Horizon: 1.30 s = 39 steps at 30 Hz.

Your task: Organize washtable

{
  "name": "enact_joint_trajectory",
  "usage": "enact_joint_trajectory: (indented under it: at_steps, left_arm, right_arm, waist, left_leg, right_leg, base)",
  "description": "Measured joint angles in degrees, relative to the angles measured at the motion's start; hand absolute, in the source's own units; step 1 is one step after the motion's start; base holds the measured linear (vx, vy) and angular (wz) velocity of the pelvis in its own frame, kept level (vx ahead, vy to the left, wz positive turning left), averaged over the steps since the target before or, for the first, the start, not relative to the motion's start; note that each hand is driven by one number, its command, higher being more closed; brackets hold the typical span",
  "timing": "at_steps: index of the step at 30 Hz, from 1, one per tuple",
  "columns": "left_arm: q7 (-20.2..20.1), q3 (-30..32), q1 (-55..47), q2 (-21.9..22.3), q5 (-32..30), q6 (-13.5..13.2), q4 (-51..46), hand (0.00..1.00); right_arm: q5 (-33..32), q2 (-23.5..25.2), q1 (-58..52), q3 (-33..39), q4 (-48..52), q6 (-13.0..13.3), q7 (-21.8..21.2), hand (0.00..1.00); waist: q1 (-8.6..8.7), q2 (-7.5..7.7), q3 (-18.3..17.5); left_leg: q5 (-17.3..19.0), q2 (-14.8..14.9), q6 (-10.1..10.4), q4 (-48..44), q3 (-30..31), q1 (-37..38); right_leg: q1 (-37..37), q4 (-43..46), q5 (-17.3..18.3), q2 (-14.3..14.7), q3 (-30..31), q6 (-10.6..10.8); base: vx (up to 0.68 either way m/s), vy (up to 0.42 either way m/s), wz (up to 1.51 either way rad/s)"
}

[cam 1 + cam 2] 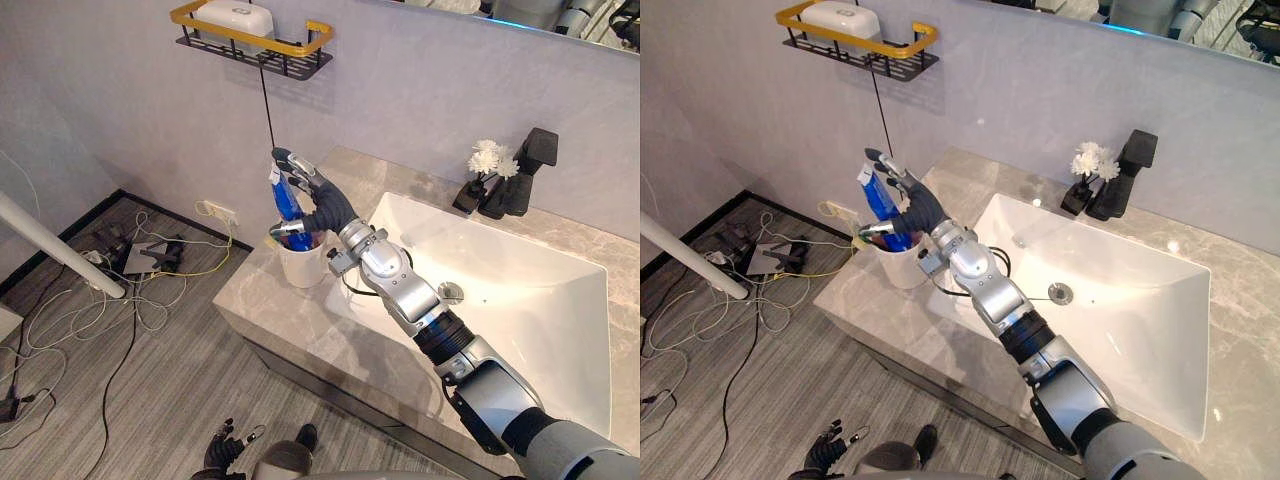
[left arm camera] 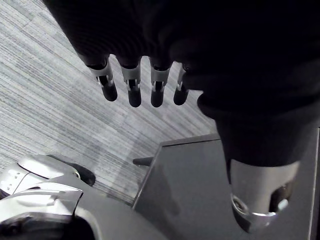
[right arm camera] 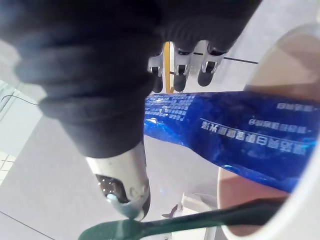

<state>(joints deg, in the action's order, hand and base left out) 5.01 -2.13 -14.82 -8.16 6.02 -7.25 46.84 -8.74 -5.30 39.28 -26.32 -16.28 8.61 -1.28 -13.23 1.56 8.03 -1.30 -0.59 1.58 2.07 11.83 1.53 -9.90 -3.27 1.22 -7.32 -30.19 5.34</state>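
Observation:
A white cup [image 1: 303, 262] stands at the left end of the marble counter [image 1: 290, 320]. A blue toothpaste tube [image 1: 287, 200] sticks up out of it, with a green toothbrush [image 3: 200, 220] lying across the rim. My right hand [image 1: 325, 205] reaches over from the sink side. Its fingers [image 3: 180, 75] stretch straight along the far side of the tube [image 3: 235, 140], and the thumb [image 3: 125, 185] stays apart on the near side. My left hand [image 2: 132, 85] hangs low over the floor beside the cabinet, fingers straight and holding nothing.
White sink [image 1: 540, 330] with a drain [image 1: 450, 292] lies to the right of the cup. A black faucet [image 1: 525, 170] and white flowers [image 1: 490, 158] stand behind it. A black-and-gold wall shelf [image 1: 250, 40] carries a white box. Cables [image 1: 130, 260] litter the floor.

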Motion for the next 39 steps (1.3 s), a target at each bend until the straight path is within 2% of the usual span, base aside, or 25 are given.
enact_joint_trajectory:
  at_steps: [6, 11, 16, 21, 24, 29, 33, 35, 37, 39]
  left_arm:
    - [-0.1, 0.0, 0.0, 0.0, 0.0, 0.0, 0.3, 0.0]
    - [-0.1, 0.0, -0.1, -0.1, 0.0, 0.1, 1.0, 0.0]
    - [-0.2, 0.0, -0.1, -0.2, -0.1, 0.1, 1.2, 0.0]
    - [-1.2, 0.0, -0.3, -0.5, -0.2, 0.0, 2.4, 0.0]
    - [-1.3, 0.0, -0.3, -0.5, -0.7, 0.0, 3.2, 0.0]
    - [-1.9, 0.0, -0.8, -0.7, -1.7, 0.0, 3.7, 0.0]
    - [-2.4, 0.0, -1.0, -0.9, -2.0, 0.2, 3.8, 0.0]
    - [-2.5, 0.0, -1.2, -1.0, -2.1, 0.4, 3.8, 0.0]
    - [-2.5, 0.1, -1.5, -1.0, -2.1, 0.5, 3.9, 0.0]
    - [-2.5, 0.5, -1.4, -0.9, -2.0, 0.6, 4.4, 0.0]
  right_arm:
    - [-1.5, -0.4, -0.9, 2.5, 2.5, 0.1, 0.0, 0.0]
    - [-1.4, -2.5, -1.0, 3.8, 7.0, 0.2, 0.0, 0.0]
    - [-1.2, -7.0, -1.0, 7.8, 14.7, 2.3, 0.0, 0.0]
    - [-1.3, -12.7, -0.7, 13.7, 20.4, 4.4, 0.0, 0.0]
    - [-1.4, -17.2, -0.7, 20.3, 25.1, 5.8, 0.1, 0.0]
    - [-1.6, -21.1, -3.7, 33.9, 30.1, 8.5, 2.2, 0.0]
    - [-2.2, -23.4, -8.8, 45.2, 30.2, 8.8, 5.2, 0.0]
    - [-2.7, -23.9, -10.6, 48.3, 30.2, 8.8, 6.4, 0.0]
    - [-3.2, -24.6, -14.2, 53.1, 29.7, 8.8, 7.6, 0.0]
    - [-3.9, -24.6, -17.6, 59.1, 27.0, 8.8, 9.2, 0.0]
  waist:
    - [0.28, -0.02, 0.0]
    - [1.42, -0.03, -0.1]
    - [1.63, -0.04, -0.2]
    - [3.04, 0.2, -1.2]
    - [3.75, 0.07, -1.5]
    - [5.78, 0.27, -2.4]
    - [6.99, 0.37, -2.7]
    - [7.97, 0.38, -2.8]
    - [8.36, 0.44, -3.8]
    - [9.52, 0.6, -4.4]
  left_leg:
    - [0.0, 0.0, 0.0, 0.0, -0.3, 0.3]
    - [0.0, 0.1, 0.0, 0.0, -0.5, 0.6]
    - [0.0, 0.3, 0.0, 0.2, -1.0, 0.9]
    - [0.0, 0.5, 0.0, 0.8, -1.8, 1.3]
    - [0.0, 0.6, 0.0, 1.5, -2.5, 1.8]
    - [0.0, 0.7, 0.0, 2.0, -4.3, 2.2]
    - [0.1, 0.9, -0.2, 2.3, -5.8, 2.3]
    - [0.1, 1.0, -0.2, 2.5, -6.2, 2.5]
    - [0.2, 1.3, -0.2, 3.2, -7.5, 2.5]
    - [0.3, 1.3, -0.3, 3.2, -8.1, 2.5]
  right_leg:
    - [0.0, 0.0, 0.0, 0.0, 0.3, 0.0]
    - [0.1, 0.0, 0.0, 0.0, 0.4, 0.0]
    - [0.1, 0.0, 0.0, 0.1, 0.9, 0.0]
    - [0.2, 0.0, 0.0, 0.2, 1.8, 0.0]
    - [0.2, 0.0, 0.0, 0.2, 2.6, 0.0]
    - [1.3, 0.1, -0.1, 0.1, 4.4, 0.0]
    - [2.2, 0.1, -0.3, 0.1, 5.9, 0.0]
    - [2.4, 0.1, -0.3, 0.1, 6.4, 0.0]
    - [3.4, 0.2, -0.4, 0.2, 7.5, 0.0]
    - [3.8, 0.2, -0.4, 0.3, 8.2, 0.0]
  base:
    - [0.0, 0.0, 0.0]
    - [0.0, 0.002, -0.01]
    - [0.0, 0.009, -0.05]
    - [0.0, 0.008, -0.08]
    - [0.0, 0.008, -0.14]
    - [0.03, 0.023, -0.17]
    - [0.01, 0.021, -0.2]
    - [-0.01, 0.014, -0.21]
    - [0.0, 0.012, -0.28]
    - [0.01, 0.009, -0.18]
